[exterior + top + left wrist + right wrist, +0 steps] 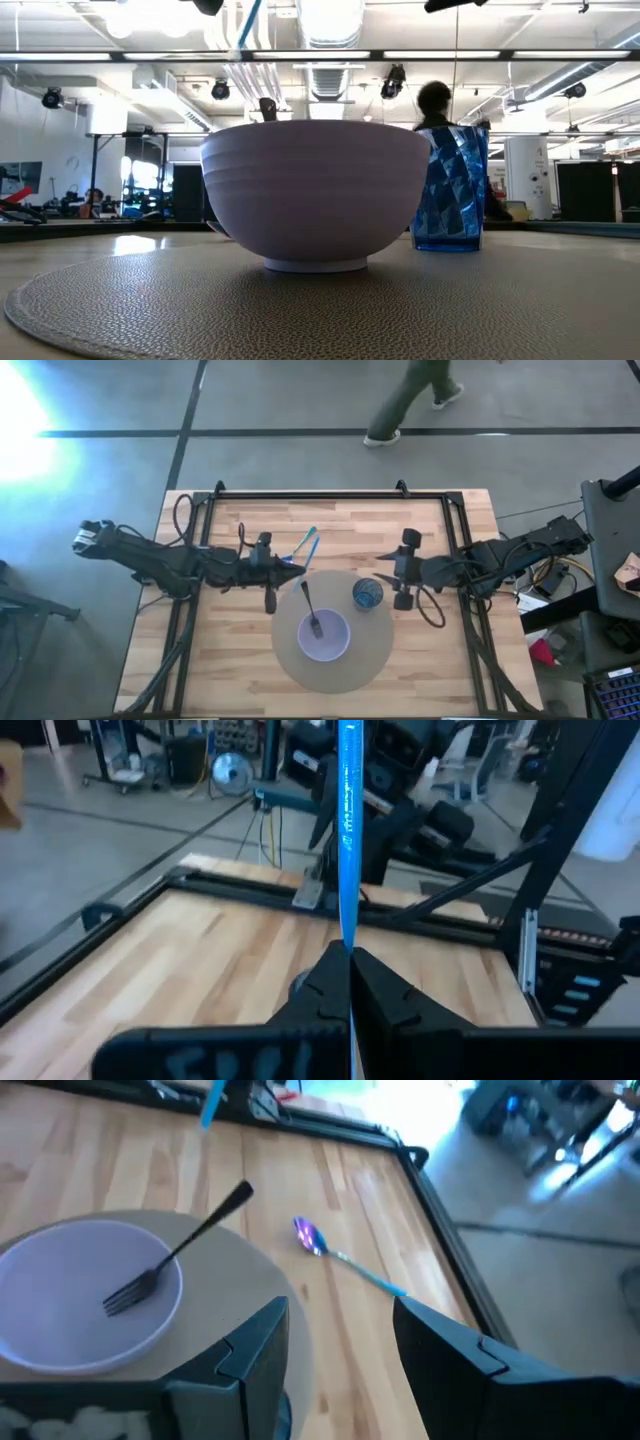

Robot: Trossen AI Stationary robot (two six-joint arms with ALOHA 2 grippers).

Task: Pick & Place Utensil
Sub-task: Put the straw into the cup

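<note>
The left gripper [293,571] is clamping a blue utensil [309,544] left of the bowl [324,636] (a fork [310,610] inside); the right gripper [385,580] is waiting partly open by the cup [367,594].

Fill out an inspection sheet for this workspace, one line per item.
Surface: wooden table with a round grey mat.
Job's things: black fork resting in the lavender bowl on the mat; blue cup beside the bowl; blue-handled utensil in the left gripper; spoon lying on the wood.
Clutter: nothing seen.
Grippers: left gripper shut on the blue-handled utensil; right gripper open near the cup.
Cables: black cables loop along both arms.
Surroundings: a person walks past the table.
</note>
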